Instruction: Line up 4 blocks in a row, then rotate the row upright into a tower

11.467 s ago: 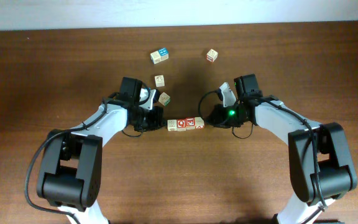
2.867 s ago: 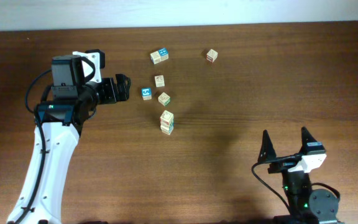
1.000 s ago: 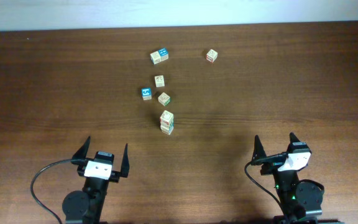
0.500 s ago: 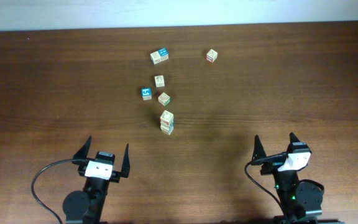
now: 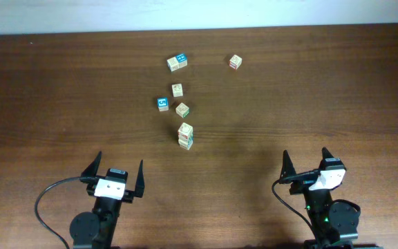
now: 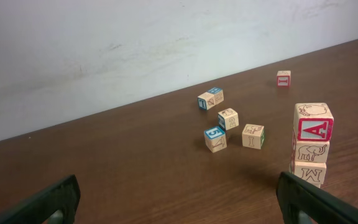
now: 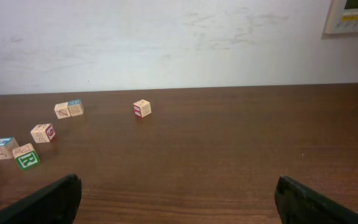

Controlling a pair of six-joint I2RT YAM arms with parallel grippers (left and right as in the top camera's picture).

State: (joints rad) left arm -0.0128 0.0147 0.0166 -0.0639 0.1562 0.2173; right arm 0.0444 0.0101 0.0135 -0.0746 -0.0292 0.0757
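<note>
- Blocks [image 5: 185, 135] of the task sit on the brown tabletop [image 5: 309, 83], about its middle.
- Left arm [image 5: 95, 225] is folded back at the near edge, left of centre. The left gripper [image 5: 118, 162] points toward the far edge, fingers spread wide and empty.
- Right arm [image 5: 330, 218] is folded the same way at the near edge, right of centre. The right gripper [image 5: 305, 155] is also spread wide, holding nothing.
- A stack [image 6: 311, 146] of three cubes stands upright, well apart from both grippers: the red "A" cube [image 6: 314, 122] on top, the elephant cube [image 6: 311, 151] under it, the "M" cube [image 6: 307, 172] at the bottom.
- The pale cube [image 5: 182, 109] with a green side lies just beyond the stack, not touching it.
- Two blue-faced cubes: one [image 5: 162, 104] beside the pale cube, one [image 5: 177, 62] near the far edge.
- Earlier, both arms reached to mid-tabletop, their grippers at either end of four cubes lying in a row. Three of those cubes now stand stacked.
- Later the left arm stretched over the left side of the tabletop; now it is drawn in. Over the last second nothing has moved.
</note>
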